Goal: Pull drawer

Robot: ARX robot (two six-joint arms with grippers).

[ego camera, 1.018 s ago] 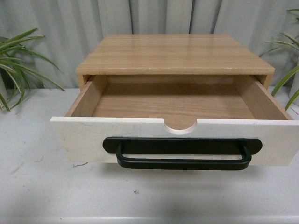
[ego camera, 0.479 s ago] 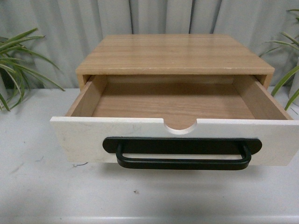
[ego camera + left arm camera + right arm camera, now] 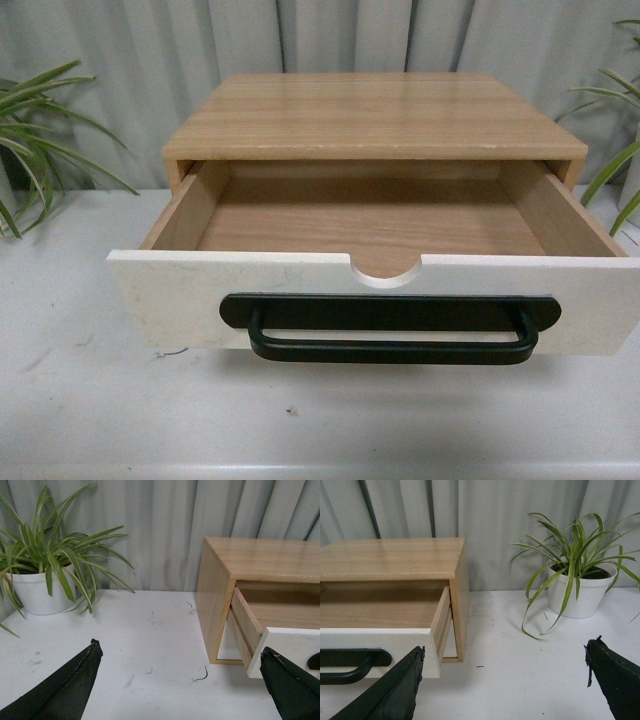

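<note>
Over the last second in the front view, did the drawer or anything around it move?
Nothing visibly changed. The drawer sits pulled out to the same extent, its black handle in the same place, and the wooden cabinet and the plants on either side are unmoved. Neither arm shows in the front view at any point; in the wrist views both grippers are open and clear of the drawer.

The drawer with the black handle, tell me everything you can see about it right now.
The drawer is pulled well out of its light wood cabinet. Its wide front is white, with a half-round notch in the top edge and a long black bar handle mounted across the middle. The inside looks like light wood and holds nothing visible. It sits level above the white table. Neither gripper touches it; both wrist views show open fingers clear of it.
</note>
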